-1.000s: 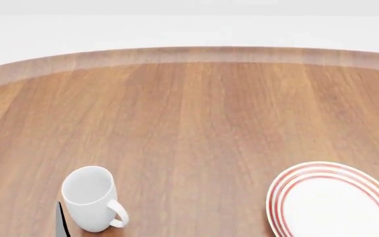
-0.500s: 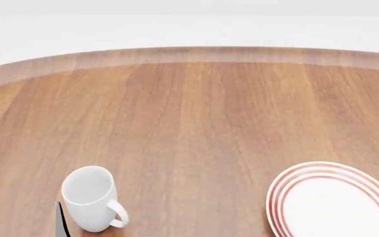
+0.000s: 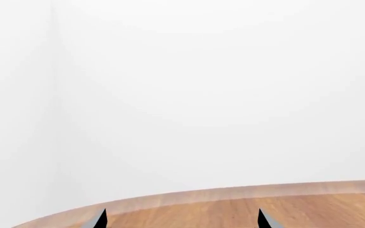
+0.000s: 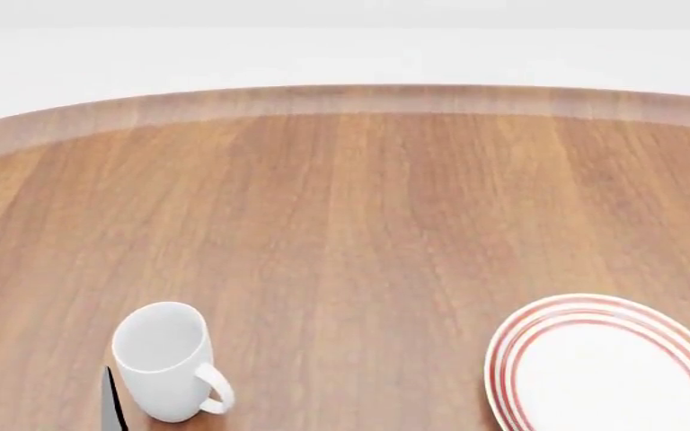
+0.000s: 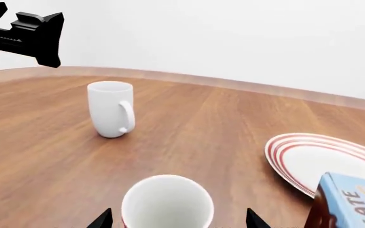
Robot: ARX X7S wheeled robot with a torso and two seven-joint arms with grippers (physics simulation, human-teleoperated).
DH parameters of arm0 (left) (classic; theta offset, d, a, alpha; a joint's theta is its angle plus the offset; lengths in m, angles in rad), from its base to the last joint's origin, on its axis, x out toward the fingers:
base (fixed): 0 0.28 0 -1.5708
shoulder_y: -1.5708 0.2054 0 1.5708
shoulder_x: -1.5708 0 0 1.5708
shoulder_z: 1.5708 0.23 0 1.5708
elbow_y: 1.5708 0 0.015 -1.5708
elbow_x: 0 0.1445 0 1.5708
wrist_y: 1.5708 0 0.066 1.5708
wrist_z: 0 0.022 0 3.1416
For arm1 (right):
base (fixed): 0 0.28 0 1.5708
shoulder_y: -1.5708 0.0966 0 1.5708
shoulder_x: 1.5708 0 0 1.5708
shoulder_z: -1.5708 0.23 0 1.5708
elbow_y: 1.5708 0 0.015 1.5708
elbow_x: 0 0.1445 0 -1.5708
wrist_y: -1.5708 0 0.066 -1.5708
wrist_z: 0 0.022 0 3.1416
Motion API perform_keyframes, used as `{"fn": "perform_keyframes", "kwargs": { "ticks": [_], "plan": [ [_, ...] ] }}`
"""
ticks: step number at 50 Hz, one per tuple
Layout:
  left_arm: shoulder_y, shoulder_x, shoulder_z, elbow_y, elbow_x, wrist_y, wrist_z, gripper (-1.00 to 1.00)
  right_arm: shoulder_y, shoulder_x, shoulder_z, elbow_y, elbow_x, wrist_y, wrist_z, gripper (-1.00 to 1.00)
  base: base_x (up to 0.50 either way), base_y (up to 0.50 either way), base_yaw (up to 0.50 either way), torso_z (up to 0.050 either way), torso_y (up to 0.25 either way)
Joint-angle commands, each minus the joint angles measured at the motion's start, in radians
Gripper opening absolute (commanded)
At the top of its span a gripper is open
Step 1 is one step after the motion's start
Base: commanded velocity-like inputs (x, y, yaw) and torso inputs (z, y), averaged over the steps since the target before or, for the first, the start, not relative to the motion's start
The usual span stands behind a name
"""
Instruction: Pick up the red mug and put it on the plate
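Left hand (image 4: 39, 400) is seen at the head view's lower left edge, its dark fingertips apart and empty, just beside a white mug (image 4: 168, 361) standing upright on the wooden bench (image 4: 358, 206). Further right, the plate (image 4: 614, 364) is laid flat on the bench, well apart from that mug. Right hand (image 5: 178, 219) is shown only in its wrist view, fingertips apart, with the red mug (image 5: 167, 202) upright between them; contact cannot be told. A blue box (image 5: 350, 202) is seen beside the plate.
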Motion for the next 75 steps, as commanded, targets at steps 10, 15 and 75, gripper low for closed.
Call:
{"fn": "perform_keyframes", "kwargs": {
  "ticks": [10, 15, 75],
  "plan": [
    [-0.002, -0.004, 0.007, -0.001, -0.003, 0.002, -0.005, 1.00, 0.008, -0.007, -0.019, 0.074, 0.012, -0.044, -0.006, 1.00, 0.00, 0.00, 0.00, 0.000, 0.000],
    [-0.002, -0.005, 0.008, -0.001, -0.002, 0.003, -0.007, 1.00, 0.016, -0.014, -0.031, 0.106, 0.027, -0.058, -0.017, 1.00, 0.00, 0.00, 0.00, 0.000, 0.000],
    [-0.008, -0.017, 0.027, -0.003, -0.006, 0.007, -0.023, 1.00, 0.097, -0.069, -0.078, 0.391, 0.140, -0.224, -0.089, 1.00, 0.00, 0.00, 0.00, 0.000, 0.000]
  ]
}}
